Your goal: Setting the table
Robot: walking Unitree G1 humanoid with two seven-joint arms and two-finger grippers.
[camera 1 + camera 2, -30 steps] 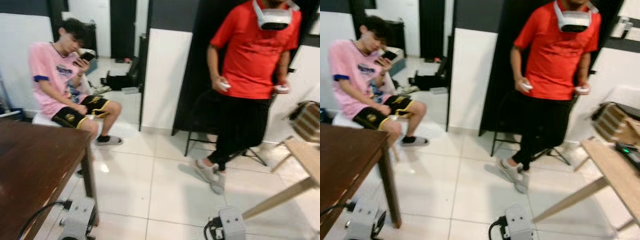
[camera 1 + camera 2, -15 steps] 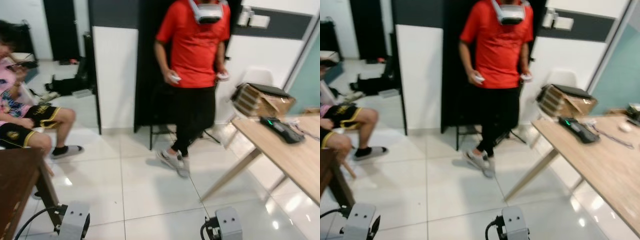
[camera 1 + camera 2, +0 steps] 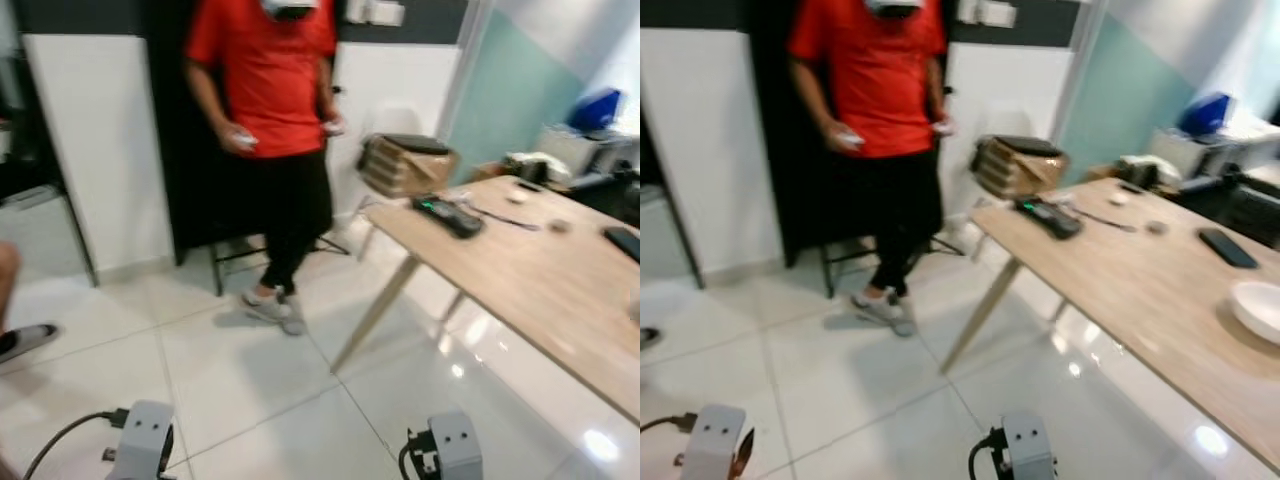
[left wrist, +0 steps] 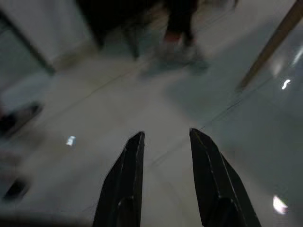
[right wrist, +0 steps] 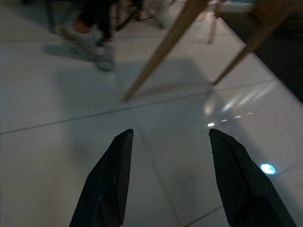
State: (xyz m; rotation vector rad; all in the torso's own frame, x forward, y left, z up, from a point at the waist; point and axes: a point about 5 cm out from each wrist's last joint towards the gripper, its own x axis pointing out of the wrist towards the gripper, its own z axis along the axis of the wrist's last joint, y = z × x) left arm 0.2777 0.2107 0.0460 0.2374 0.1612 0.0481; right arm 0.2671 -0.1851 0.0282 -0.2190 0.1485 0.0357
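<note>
— Table location?
— Light wooden table (image 3: 1160,290) ahead on the right, on slanted legs over white tiled floor (image 3: 250,380). White bowl (image 3: 1258,308) near its right end; dark handset (image 3: 1048,216) and black phone (image 3: 1226,247) farther along the top.
— Position relative to the claws?
— Well apart. Right gripper (image 5: 170,156) low over the tiles, fingers spread, empty, table legs ahead. Left gripper (image 4: 165,151) likewise parted, empty.
— Surroundings?
— Person in red shirt (image 3: 265,80) standing beyond the table end, beside stacked boxes (image 3: 400,165).
</note>
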